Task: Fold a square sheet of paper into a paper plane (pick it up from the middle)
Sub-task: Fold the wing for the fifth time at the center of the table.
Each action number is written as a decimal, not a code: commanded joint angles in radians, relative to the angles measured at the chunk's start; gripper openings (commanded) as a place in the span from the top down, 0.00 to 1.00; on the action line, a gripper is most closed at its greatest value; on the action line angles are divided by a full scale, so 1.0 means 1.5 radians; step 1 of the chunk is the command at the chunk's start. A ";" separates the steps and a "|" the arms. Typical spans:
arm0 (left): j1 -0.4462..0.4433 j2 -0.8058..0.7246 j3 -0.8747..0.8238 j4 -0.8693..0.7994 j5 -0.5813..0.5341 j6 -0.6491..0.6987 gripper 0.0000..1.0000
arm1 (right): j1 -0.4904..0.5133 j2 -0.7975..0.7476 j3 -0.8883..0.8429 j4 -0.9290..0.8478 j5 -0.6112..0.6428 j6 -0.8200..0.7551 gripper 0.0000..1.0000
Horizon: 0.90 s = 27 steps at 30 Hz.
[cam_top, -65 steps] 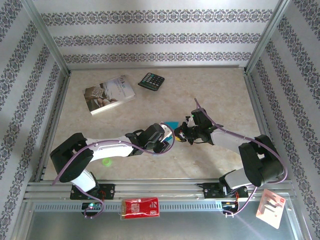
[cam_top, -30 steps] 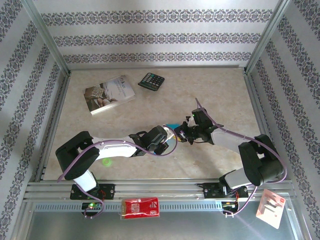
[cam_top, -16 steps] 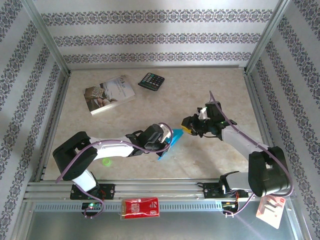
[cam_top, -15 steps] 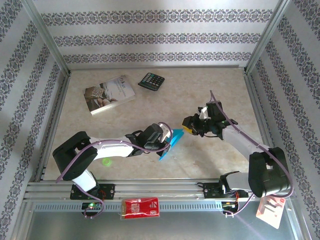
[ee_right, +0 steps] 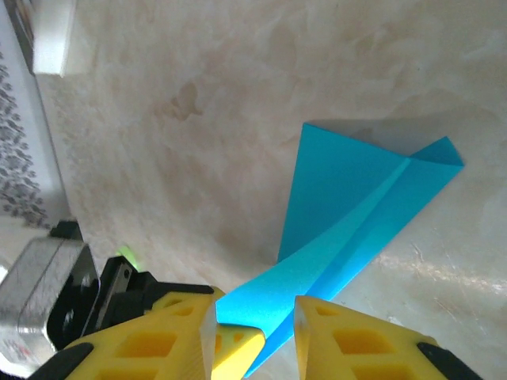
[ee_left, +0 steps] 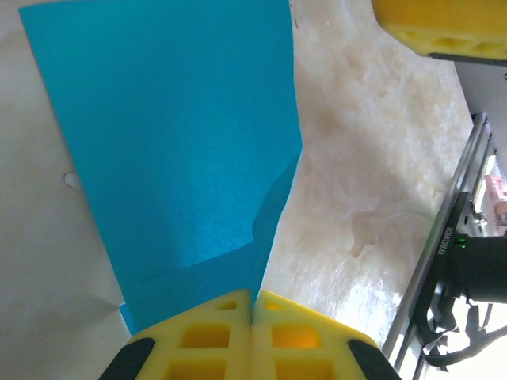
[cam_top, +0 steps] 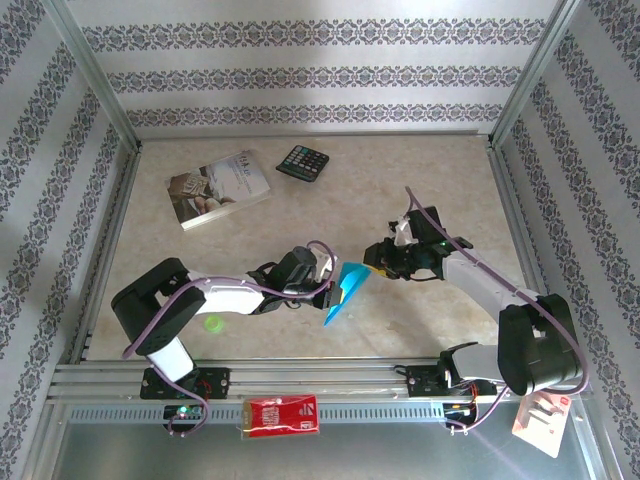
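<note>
The turquoise sheet of paper is folded lengthwise into a slim pointed shape like a paper plane, its tip slanting down toward the near edge. My left gripper is shut on one end of it; in the left wrist view the yellow pads meet on the blue paper. My right gripper stands just right of the paper. In the right wrist view its fingers are apart, with the creased paper and a left fingertip showing between them.
A pale printed book and a black calculator lie at the back left. A small green bit sits by the left arm. A red packet and a white packet lie in front of the rail.
The right gripper opened off the paper, drew back to the right, then eased closer again. The left gripper closed on the paper and now has the folded paper out in plain sight.
</note>
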 commanded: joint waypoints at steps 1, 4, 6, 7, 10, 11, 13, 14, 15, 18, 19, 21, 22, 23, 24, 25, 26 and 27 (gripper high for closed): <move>0.021 0.018 -0.022 0.096 0.051 -0.068 1.00 | 0.013 0.004 0.022 -0.037 0.042 -0.053 0.67; 0.028 0.032 -0.040 0.152 0.062 -0.108 1.00 | 0.024 0.009 0.025 -0.039 0.055 -0.063 0.67; 0.028 0.041 -0.047 0.175 0.066 -0.125 1.00 | 0.029 0.014 0.026 -0.038 0.059 -0.063 0.66; 0.029 0.047 -0.054 0.194 0.069 -0.137 1.00 | 0.033 0.018 0.025 -0.037 0.061 -0.062 0.67; 0.034 0.070 -0.069 0.252 0.081 -0.174 1.00 | 0.038 0.027 0.026 -0.033 0.060 -0.060 0.67; 0.035 0.076 -0.070 0.265 0.085 -0.181 1.00 | 0.041 0.029 0.025 -0.032 0.061 -0.060 0.66; 0.037 0.084 -0.075 0.279 0.088 -0.190 1.00 | 0.045 0.030 0.026 -0.031 0.064 -0.059 0.67; 0.037 0.088 -0.078 0.286 0.090 -0.193 1.00 | 0.045 0.031 0.025 -0.030 0.066 -0.060 0.66; 0.038 0.090 -0.079 0.291 0.092 -0.194 1.00 | 0.046 0.032 0.025 -0.030 0.066 -0.060 0.66; 0.043 0.093 -0.083 0.296 0.095 -0.197 1.00 | 0.049 0.034 0.023 -0.028 0.067 -0.060 0.67; 0.045 0.093 -0.084 0.297 0.095 -0.197 1.00 | 0.051 0.034 0.021 -0.028 0.068 -0.060 0.66; 0.048 0.094 -0.086 0.298 0.099 -0.197 1.00 | 0.055 0.035 0.022 -0.027 0.067 -0.059 0.67; 0.050 0.095 -0.086 0.299 0.100 -0.197 1.00 | 0.057 0.036 0.022 -0.026 0.067 -0.062 0.67; 0.051 0.096 -0.085 0.299 0.103 -0.197 1.00 | 0.059 0.037 0.022 -0.026 0.067 -0.065 0.66; 0.052 0.096 -0.084 0.299 0.104 -0.198 1.00 | 0.063 0.039 0.023 -0.027 0.068 -0.070 0.67; 0.053 0.098 -0.083 0.299 0.106 -0.199 1.00 | 0.066 0.041 0.025 -0.027 0.070 -0.073 0.66; 0.054 0.100 -0.081 0.300 0.109 -0.201 1.00 | 0.067 0.043 0.026 -0.027 0.071 -0.077 0.67; 0.055 0.101 -0.081 0.300 0.111 -0.203 1.00 | 0.071 0.047 0.025 -0.026 0.073 -0.080 0.67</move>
